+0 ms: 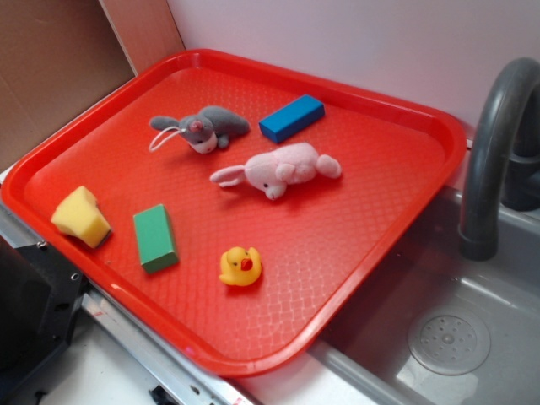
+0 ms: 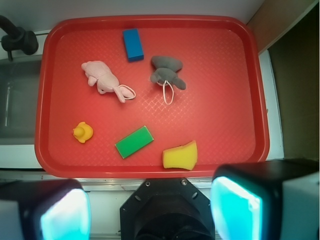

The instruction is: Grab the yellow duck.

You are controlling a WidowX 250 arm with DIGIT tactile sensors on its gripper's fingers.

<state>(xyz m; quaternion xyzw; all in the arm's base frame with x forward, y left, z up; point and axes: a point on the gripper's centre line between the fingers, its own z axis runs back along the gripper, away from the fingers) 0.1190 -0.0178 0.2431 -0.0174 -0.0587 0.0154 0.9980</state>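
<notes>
Red and waffle-textured, the plastic tray fills most of the scene, resting partly over a grey sink with a dark curved faucet. In the wrist view the pincer hangs above the tray's near edge, outside it, its two pads spread wide with nothing between them. Closest to that near edge lie a pale-yellow sponge wedge, a green block and the yellow duck. The duck sits upright near the tray's sink-side edge, apart from the green block and touching nothing else. Farther in, around the tray's middle, lie a pink plush bunny and a grey plush animal, each with a loop of cord. Beyond them, near the far edge, lies a blue block.
</notes>
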